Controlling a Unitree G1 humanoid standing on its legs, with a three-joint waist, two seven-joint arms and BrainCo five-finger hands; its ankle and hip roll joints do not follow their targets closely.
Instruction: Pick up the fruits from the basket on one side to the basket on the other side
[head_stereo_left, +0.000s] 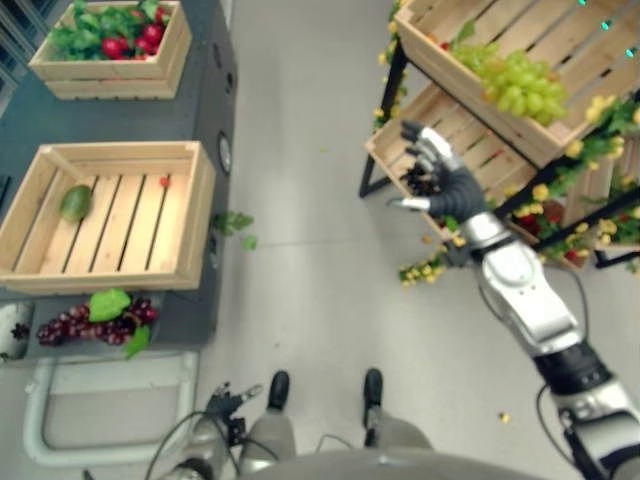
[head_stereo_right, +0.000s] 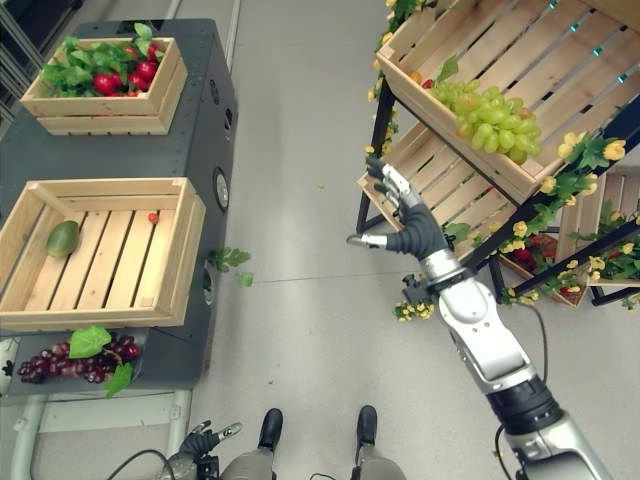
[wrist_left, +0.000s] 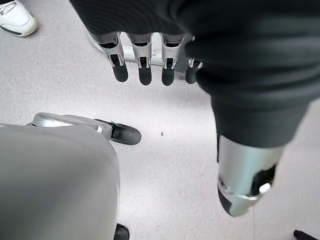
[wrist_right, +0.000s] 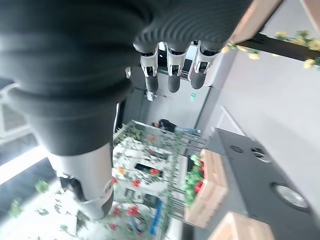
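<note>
My right hand (head_stereo_left: 447, 186) is raised in front of the lower wooden crate (head_stereo_left: 478, 142) of the rack on the right, open and holding nothing, as its fingers (wrist_right: 172, 70) show. A dark grape bunch (head_stereo_left: 418, 181) lies in that crate just behind the hand. Above it, the upper crate (head_stereo_left: 560, 40) holds green grapes (head_stereo_left: 522, 86). On the dark table to the left, a wooden crate (head_stereo_left: 185, 215) contains a green mango (head_stereo_left: 75, 203) and a small red fruit (head_stereo_left: 163, 181). My left hand (head_stereo_left: 228, 399) hangs low beside me with relaxed fingers (wrist_left: 142, 67).
A far crate (head_stereo_left: 160, 70) on the table holds red fruits and leaves. Purple grapes (head_stereo_left: 90, 325) with leaves lie on the table's front edge. Yellow flowers (head_stereo_left: 585, 140) trail over the rack, with another crate (head_stereo_left: 545, 235) below. A person's white shoe (wrist_left: 15, 20) stands on the floor.
</note>
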